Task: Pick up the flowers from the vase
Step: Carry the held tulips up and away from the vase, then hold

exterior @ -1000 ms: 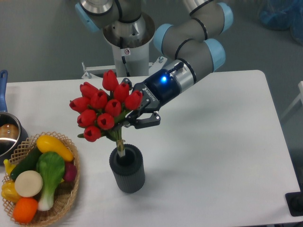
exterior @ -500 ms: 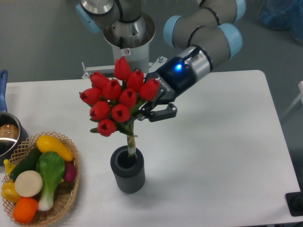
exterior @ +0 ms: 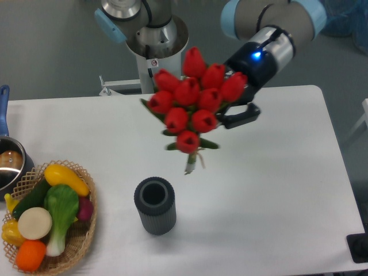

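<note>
1. Since half a second ago the flowers point(exterior: 194, 103) have gone up and right; stem ends, then inside the vase point(exterior: 154, 205), now hang clear above it, slightly blurred.
2. Gripper point(exterior: 234, 109) sits right of the bunch, jaws clenched on the flowers level with the middle buds; one dark finger point(exterior: 238, 118) shows, the other is hidden behind the buds.
3. Bunch is tilted, buds toward upper right, pale stems pointing down-left.
4. Vase stands upright on the white worktop point(exterior: 276, 172), mouth open, below-left of the stem ends, not touching them.
5. Wicker basket point(exterior: 80, 241) of toy vegetables at lower left; steel pot point(exterior: 10, 164) with blue handle at left edge, well apart from the vase.
</note>
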Robot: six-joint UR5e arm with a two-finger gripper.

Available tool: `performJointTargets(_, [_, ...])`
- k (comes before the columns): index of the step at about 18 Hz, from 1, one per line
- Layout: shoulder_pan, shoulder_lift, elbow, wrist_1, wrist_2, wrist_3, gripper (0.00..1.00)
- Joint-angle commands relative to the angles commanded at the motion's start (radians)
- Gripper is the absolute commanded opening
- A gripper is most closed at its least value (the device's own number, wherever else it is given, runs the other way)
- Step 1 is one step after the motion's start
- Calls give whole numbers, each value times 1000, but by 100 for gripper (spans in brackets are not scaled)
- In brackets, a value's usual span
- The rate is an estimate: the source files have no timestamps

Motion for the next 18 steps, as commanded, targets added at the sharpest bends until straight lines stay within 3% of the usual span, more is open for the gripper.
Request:
performJointTargets(6, [80, -9, 26, 2, 0, 0, 38])
performJointTargets(18, [91, -14, 12, 3, -2, 0, 38])
